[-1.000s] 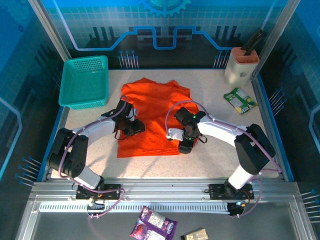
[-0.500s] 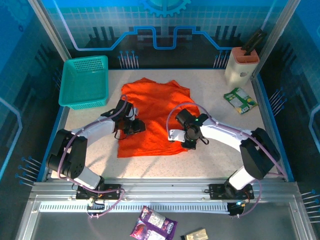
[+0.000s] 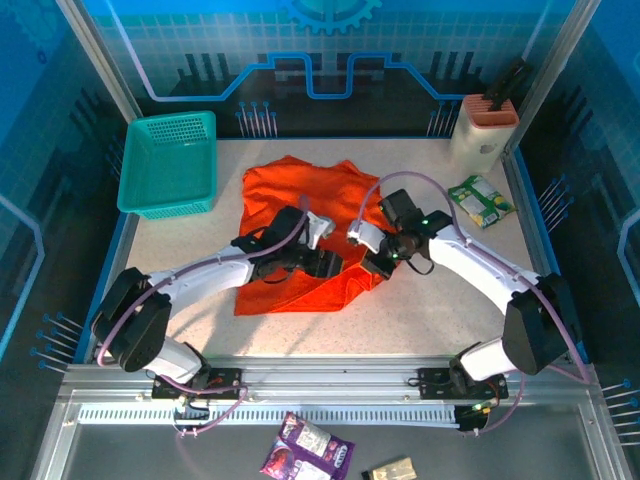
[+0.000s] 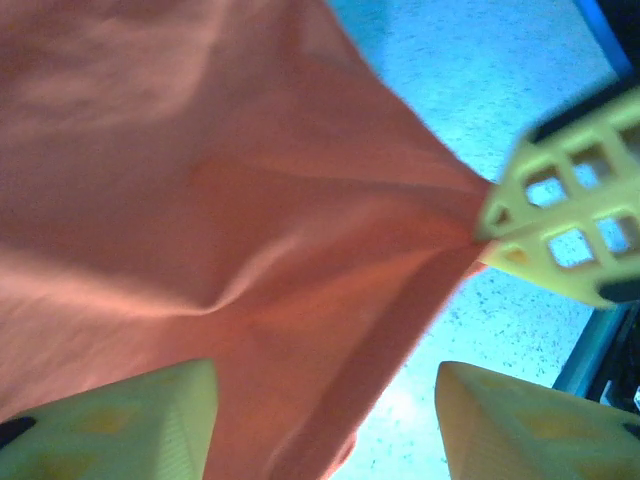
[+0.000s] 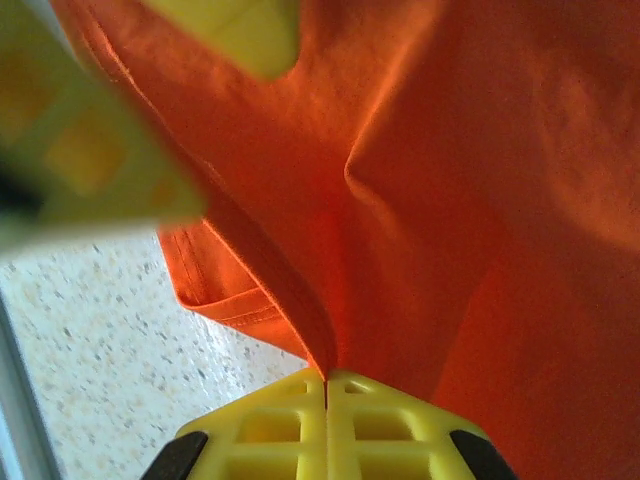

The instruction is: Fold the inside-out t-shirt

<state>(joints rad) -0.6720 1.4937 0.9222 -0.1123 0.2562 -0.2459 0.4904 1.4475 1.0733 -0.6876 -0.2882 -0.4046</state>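
The orange t-shirt (image 3: 300, 195) lies spread in the middle of the table, its lower right edge pulled up into a peak. My right gripper (image 3: 377, 264) is shut on that edge; in the right wrist view its yellow fingertips (image 5: 326, 385) pinch a fold of the t-shirt (image 5: 480, 200) just above the hem. My left gripper (image 3: 330, 264) hovers over the cloth right beside it, open. In the left wrist view the left gripper (image 4: 320, 400) stands wide apart over the t-shirt (image 4: 200, 200), and the right gripper's fingers (image 4: 560, 230) grip the cloth's tip.
A teal basket (image 3: 168, 165) stands at the back left. A holder with dark tools (image 3: 485, 128) and a green packet (image 3: 480, 200) sit at the back right. Several small packets (image 3: 308, 448) lie below the front rail. Bare tabletop (image 3: 430, 310) lies to the front right.
My left gripper has swept right across the shirt from its left edge to beside the right gripper. The right gripper has moved up and back, drawing the shirt's edge with it.
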